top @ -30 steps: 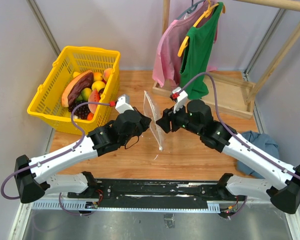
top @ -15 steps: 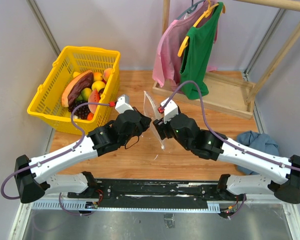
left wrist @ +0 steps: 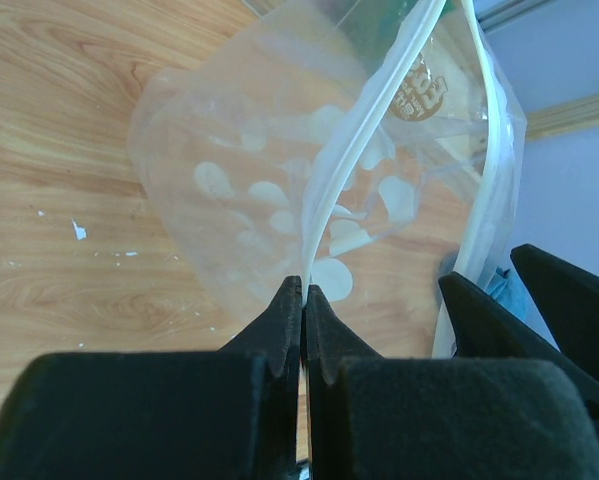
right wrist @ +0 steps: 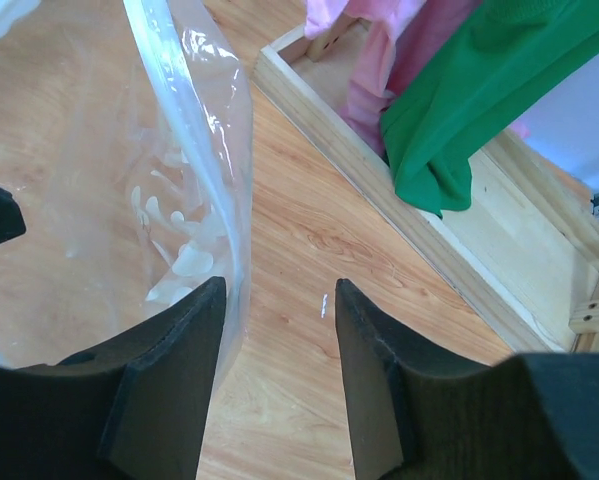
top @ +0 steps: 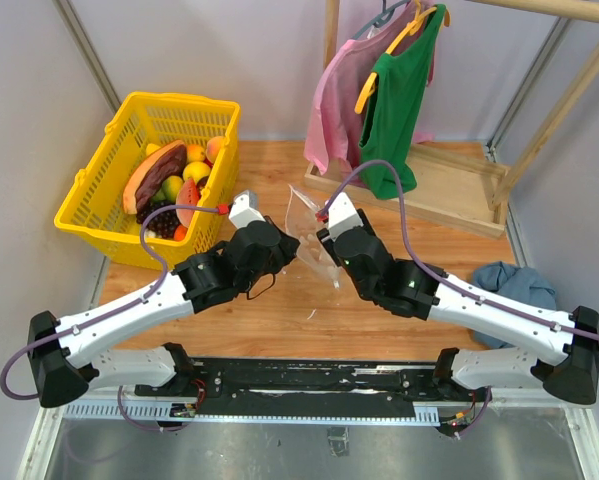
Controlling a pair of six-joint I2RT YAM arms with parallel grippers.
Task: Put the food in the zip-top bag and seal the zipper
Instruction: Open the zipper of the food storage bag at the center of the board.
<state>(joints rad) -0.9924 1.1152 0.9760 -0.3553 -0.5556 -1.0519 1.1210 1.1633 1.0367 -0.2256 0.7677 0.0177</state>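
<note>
Left wrist view: left fingers (left wrist: 279, 322) pinched tight on one zipper (left wrist: 351, 150) strip, holding the bag (left wrist: 249, 190) up over the table (left wrist: 49, 120).
Right wrist view: right fingers (right wrist: 179, 340) about half open, with the bag's other lip just inside one finger, not yet clamped.
Purpose: probably to pull the mouth apart for loading.
Food (top: 169, 185): all in the yellow basket (top: 184, 101), well apart from the bag.
</note>
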